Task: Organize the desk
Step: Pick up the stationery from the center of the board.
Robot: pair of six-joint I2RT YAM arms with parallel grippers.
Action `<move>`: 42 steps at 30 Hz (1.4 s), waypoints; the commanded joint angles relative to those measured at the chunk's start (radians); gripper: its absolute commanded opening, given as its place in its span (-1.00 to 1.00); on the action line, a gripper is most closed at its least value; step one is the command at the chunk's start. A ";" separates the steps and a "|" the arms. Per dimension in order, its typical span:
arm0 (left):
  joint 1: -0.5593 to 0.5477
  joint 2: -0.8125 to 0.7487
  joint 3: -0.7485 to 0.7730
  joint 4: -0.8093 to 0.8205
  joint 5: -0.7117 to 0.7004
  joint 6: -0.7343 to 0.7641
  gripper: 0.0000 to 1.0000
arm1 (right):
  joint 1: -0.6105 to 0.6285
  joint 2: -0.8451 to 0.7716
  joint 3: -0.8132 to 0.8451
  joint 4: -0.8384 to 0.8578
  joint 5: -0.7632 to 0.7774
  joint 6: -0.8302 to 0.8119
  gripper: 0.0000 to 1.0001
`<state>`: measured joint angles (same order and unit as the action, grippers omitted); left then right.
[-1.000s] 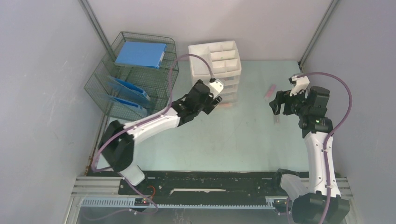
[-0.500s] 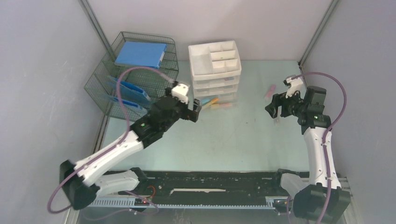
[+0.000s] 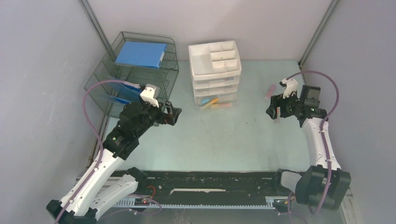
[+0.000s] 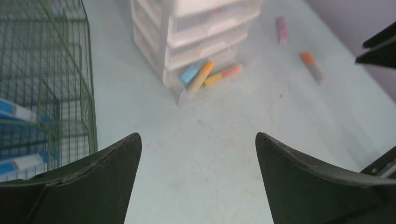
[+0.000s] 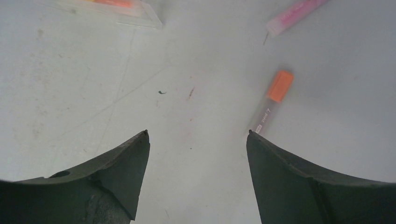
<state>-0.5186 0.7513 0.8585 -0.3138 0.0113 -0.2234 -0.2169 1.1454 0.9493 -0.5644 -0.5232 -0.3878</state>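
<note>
The pale mint-green desk point(image 3: 224, 140) holds a white drawer unit point(image 3: 215, 70) whose clear bottom drawer point(image 3: 217, 103) stands pulled out with several coloured markers in it. My left gripper point(image 3: 173, 115) hangs open and empty over bare desk, left of and short of that drawer point(image 4: 205, 77). My right gripper point(image 3: 273, 109) is open and empty well above the desk. An orange-capped pen point(image 5: 273, 102) lies just beyond its right fingertip point(image 5: 254, 140), and a pink marker point(image 5: 294, 14) lies farther off. The left wrist view shows the same orange-capped pen point(image 4: 310, 65) and pink marker point(image 4: 281, 29).
A green wire rack point(image 3: 135, 74) holding blue folders stands at the back left, close to my left arm; its mesh point(image 4: 56, 84) fills the left of the left wrist view. Grey walls close in both sides. A black rail point(image 3: 210, 182) runs along the near edge.
My left arm has drawn back from the drawer unit toward the left and near side, its jaws opening wider. The right gripper has come down some way toward the desk.
</note>
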 commanded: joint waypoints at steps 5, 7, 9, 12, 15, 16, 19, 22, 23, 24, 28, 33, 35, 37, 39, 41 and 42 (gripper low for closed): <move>0.017 -0.038 -0.050 -0.068 0.031 0.092 1.00 | -0.027 0.125 -0.001 0.053 0.149 0.006 0.65; 0.017 -0.057 -0.063 -0.068 0.026 0.091 1.00 | -0.027 0.154 -0.016 0.106 0.191 0.027 0.65; 0.017 -0.068 -0.074 -0.061 0.033 0.090 1.00 | -0.028 0.185 -0.025 0.143 0.231 0.053 0.66; 0.017 -0.057 -0.070 -0.061 0.033 0.091 1.00 | -0.026 0.253 -0.024 0.206 0.295 0.122 0.66; 0.017 -0.045 -0.071 -0.061 0.026 0.094 1.00 | -0.012 0.332 -0.009 0.243 0.366 0.191 0.64; 0.017 -0.044 -0.072 -0.061 0.021 0.094 1.00 | 0.000 0.360 0.004 0.240 0.394 0.209 0.63; 0.017 -0.043 -0.074 -0.061 0.010 0.099 1.00 | 0.033 0.436 0.055 0.204 0.445 0.232 0.58; 0.017 -0.046 -0.076 -0.064 -0.001 0.101 1.00 | 0.039 0.492 0.097 0.189 0.438 0.243 0.51; 0.017 -0.048 -0.077 -0.063 -0.003 0.101 1.00 | 0.039 0.515 0.115 0.178 0.445 0.244 0.49; 0.017 -0.049 -0.079 -0.063 -0.004 0.100 1.00 | 0.039 0.536 0.135 0.167 0.451 0.240 0.47; 0.018 -0.045 -0.078 -0.063 0.002 0.101 1.00 | 0.041 0.611 0.187 0.158 0.468 0.221 0.31; 0.019 -0.042 -0.078 -0.064 0.010 0.101 1.00 | 0.045 0.659 0.230 0.149 0.515 0.211 0.26; 0.019 -0.043 -0.078 -0.062 0.012 0.101 1.00 | 0.047 0.669 0.232 0.150 0.517 0.210 0.23; 0.019 -0.043 -0.078 -0.063 0.013 0.101 1.00 | 0.056 0.681 0.231 0.146 0.522 0.200 0.17; 0.019 -0.045 -0.078 -0.063 0.015 0.101 1.00 | 0.066 0.691 0.231 0.147 0.549 0.189 0.15; 0.019 -0.048 -0.079 -0.064 0.015 0.101 1.00 | 0.074 0.698 0.231 0.148 0.559 0.183 0.13; 0.019 -0.049 -0.079 -0.064 0.015 0.101 1.00 | 0.077 0.701 0.231 0.144 0.558 0.182 0.13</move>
<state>-0.5072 0.7132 0.7872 -0.3923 0.0223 -0.1478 -0.1600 1.8313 1.1492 -0.4091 -0.0025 -0.1837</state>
